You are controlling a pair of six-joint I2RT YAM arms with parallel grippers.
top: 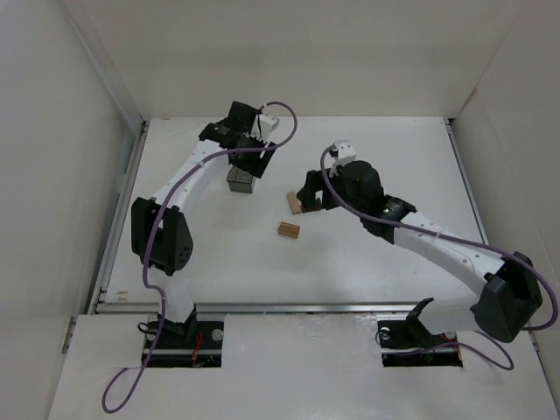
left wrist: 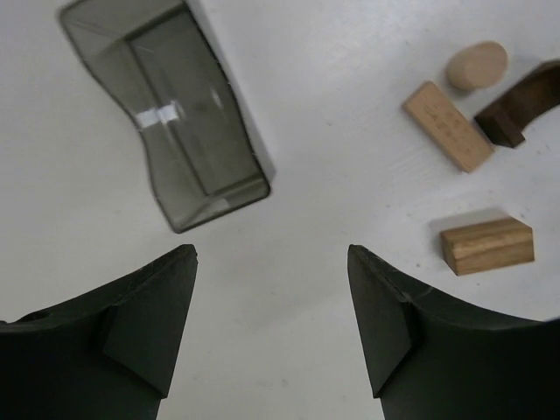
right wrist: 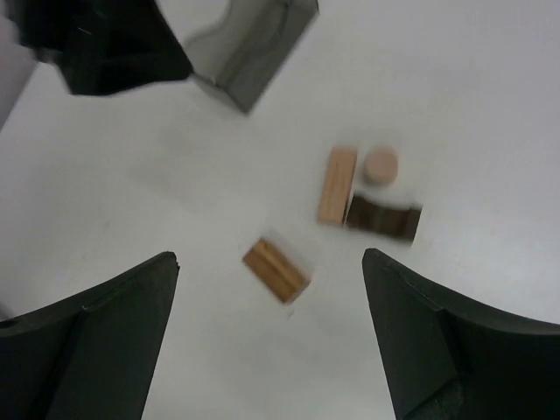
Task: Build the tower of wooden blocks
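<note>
Left tool hung over the table with its jaws partly open and nothing between them. It sat up by the bin, probably parked there to keep clear of the other arm's work. Right tool was wide open and empty, held above the loose pieces and looking at them on a slant. That read as lining up for a pick, not carrying.

Bin was dark, see-through and looked empty, standing well left of the pieces, so likely just the source container.

No tower yet: everything lay flat on the table in one layer, near mid-table under the right arm. Long pale block lay on its broad face, just beside a dark arch piece and near a round peg; whether they touched, I couldn't tell. Short block, a warmer tan, sat alone, apart from that cluster and nearer the robot. In the right wrist view it fell roughly between the open fingers, so it seemed the easier first grab. Stacking not started.
</note>
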